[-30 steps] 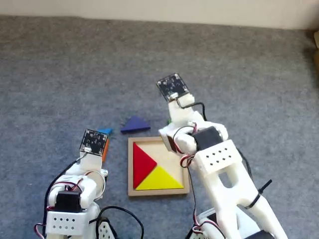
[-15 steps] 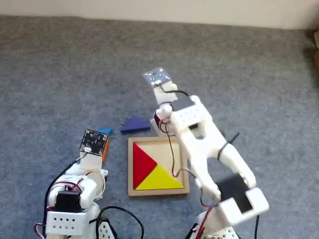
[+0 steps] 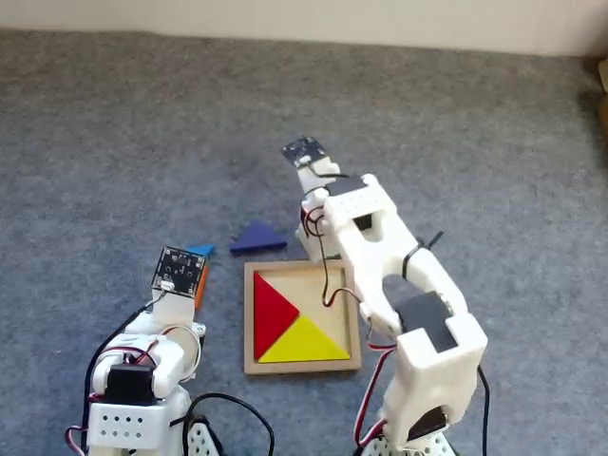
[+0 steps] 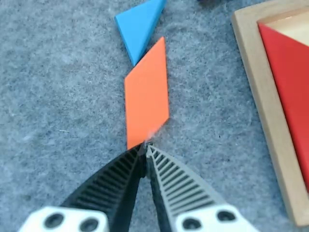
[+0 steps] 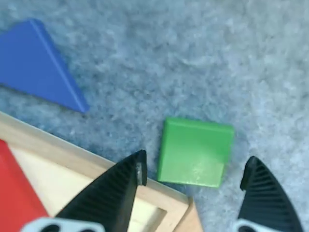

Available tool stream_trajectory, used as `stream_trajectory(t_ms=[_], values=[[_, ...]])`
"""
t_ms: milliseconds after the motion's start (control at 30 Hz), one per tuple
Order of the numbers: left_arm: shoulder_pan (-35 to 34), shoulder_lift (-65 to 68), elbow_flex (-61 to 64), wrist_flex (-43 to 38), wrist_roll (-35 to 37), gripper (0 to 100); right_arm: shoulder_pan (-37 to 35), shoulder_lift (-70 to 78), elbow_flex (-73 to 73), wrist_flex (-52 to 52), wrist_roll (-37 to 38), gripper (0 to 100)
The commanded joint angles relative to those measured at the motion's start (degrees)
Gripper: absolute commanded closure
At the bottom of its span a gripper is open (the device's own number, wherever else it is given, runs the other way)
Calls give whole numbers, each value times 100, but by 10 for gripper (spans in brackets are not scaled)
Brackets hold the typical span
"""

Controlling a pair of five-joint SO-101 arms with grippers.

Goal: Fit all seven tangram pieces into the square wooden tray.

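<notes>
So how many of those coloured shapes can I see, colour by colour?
Red triangle: 1
Yellow triangle: 1
Dark blue triangle: 1
Light blue triangle: 1
Orange slanted piece: 1
Green square: 1
Total: 6

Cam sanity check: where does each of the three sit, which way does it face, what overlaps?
High view: fixed above, looking down on the table; left arm, right arm and wooden tray show.
Left wrist view: on the left arm, looking down past the shut left gripper at the orange parallelogram.
Right wrist view: on the right arm, looking down through the open right gripper at the green square.
Shared: both wrist views catch the tray's rim and the red triangle.
</notes>
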Motion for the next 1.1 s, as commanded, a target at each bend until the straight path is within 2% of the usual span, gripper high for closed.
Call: stream_trajectory(t_ms=[0, 233, 533, 1067], values=[[-57, -277, 119, 26, -35, 992, 92, 31, -286, 31, 88, 696], [-57, -277, 119, 26, -35, 992, 101, 514, -321, 22, 88, 858], [-57, -277, 119, 26, -35, 992, 101, 286, -286, 31, 97, 868], [-57, -277, 119, 26, -35, 992, -22, -2484, 1464, 31, 97, 868]])
